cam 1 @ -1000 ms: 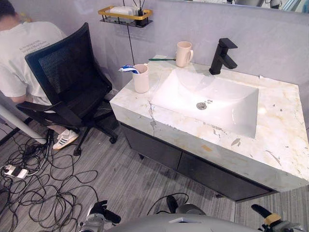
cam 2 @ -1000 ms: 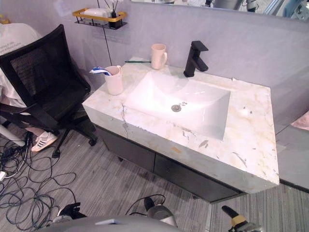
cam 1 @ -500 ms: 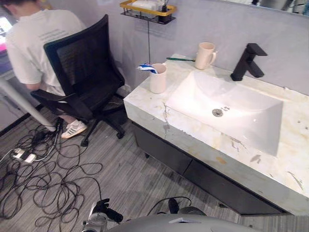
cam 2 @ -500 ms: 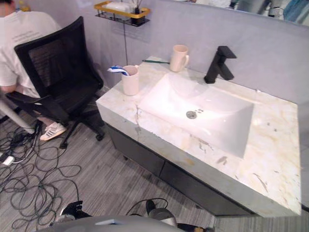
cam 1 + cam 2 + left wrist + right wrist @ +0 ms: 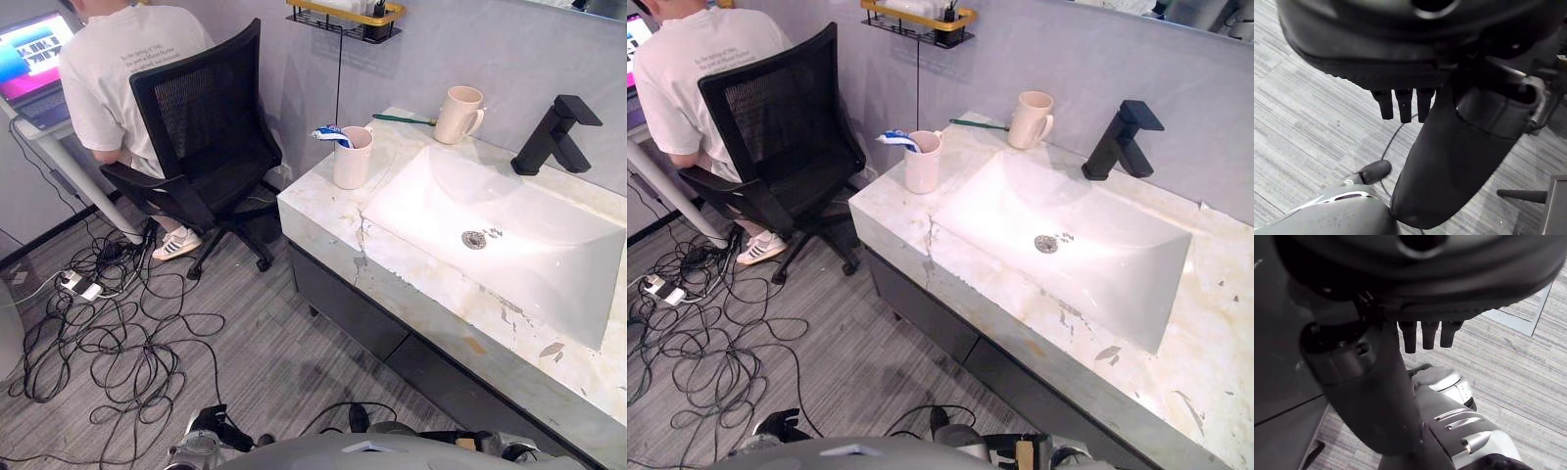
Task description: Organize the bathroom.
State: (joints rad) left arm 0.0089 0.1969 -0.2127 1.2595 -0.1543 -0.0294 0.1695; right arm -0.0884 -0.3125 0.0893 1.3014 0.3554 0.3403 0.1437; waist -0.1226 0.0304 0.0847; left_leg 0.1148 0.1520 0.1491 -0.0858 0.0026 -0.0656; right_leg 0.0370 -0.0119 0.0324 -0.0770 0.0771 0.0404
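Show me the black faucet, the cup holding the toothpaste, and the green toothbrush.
Black faucet point(image 5: 1120, 142), right eye view, its upright body.
Pale pink cup with toothpaste point(image 5: 921, 164), right eye view, outer wall.
Green toothbrush point(image 5: 978, 123), right eye view, handle.

the counter point(image 5: 892, 211) is cream marble with brown veins, the basin point(image 5: 1087, 245) white, the faucet point(image 5: 1122, 137) black, both cups point(image 5: 922, 162) pale pink, the chair point(image 5: 784, 117) black, the floor point(image 5: 823, 343) grey striped.

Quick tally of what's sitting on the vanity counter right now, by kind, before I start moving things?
Cups: 2, one at the counter's front left corner and one at the back by the wall
Toothbrushes: 1, green, lying at the back beside the rear cup
Toothpaste tubes: 1, standing in the front cup
Total: 4
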